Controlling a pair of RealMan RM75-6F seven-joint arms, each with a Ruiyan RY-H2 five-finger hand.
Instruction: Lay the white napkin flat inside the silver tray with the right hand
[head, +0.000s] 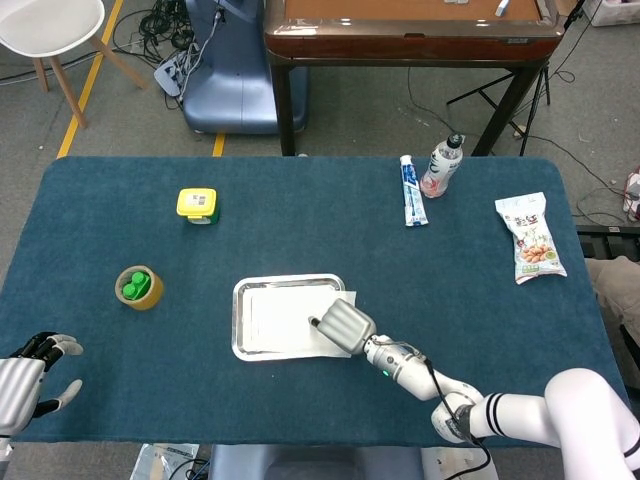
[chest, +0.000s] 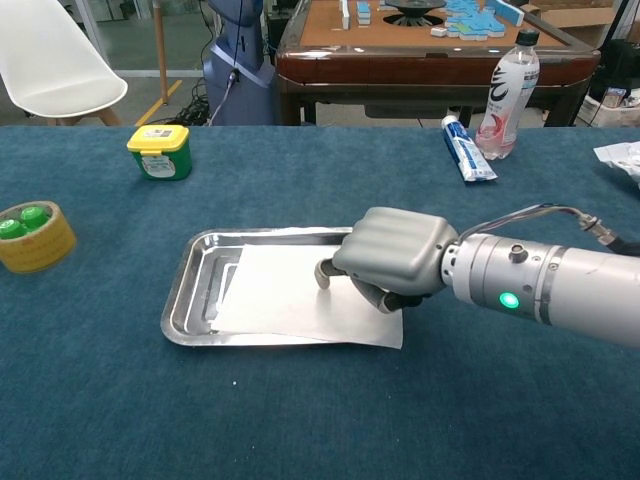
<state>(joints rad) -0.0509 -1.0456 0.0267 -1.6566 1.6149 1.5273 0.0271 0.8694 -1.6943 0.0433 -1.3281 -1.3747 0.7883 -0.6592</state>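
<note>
**A:** Where's the napkin relative to your right robot hand (chest: 385, 262)?

**B:** The white napkin (chest: 290, 300) lies mostly inside the silver tray (chest: 190, 285), but its right end runs over the tray's right rim onto the worktop (chest: 320, 420), near-right corner sticking out furthest. Your robot hand sits right on that overhanging end, fingers curled down and pressing the cloth. You can't tell from either view whether it pinches the cloth or only pins it. The tray interior lies to the hand's left.

**A:** Long axis?

**B:** Tray and napkin both run parallel to the worktop's near edge. So the move you need looks like a push along that axis, away from the right edge, until the overhang clears the rim.

**A:** Other arm?

**B:** Your left robot hand (head: 30, 375) is at the worktop's near-left corner, fingers apart, holding nothing, well apart from the tray. The right one is the nearer, and the task calls for it anyway.

**A:** Risk?

**B:** Likely the cloth bunches against the rim, or the tray slides, if you press too hard.
</note>
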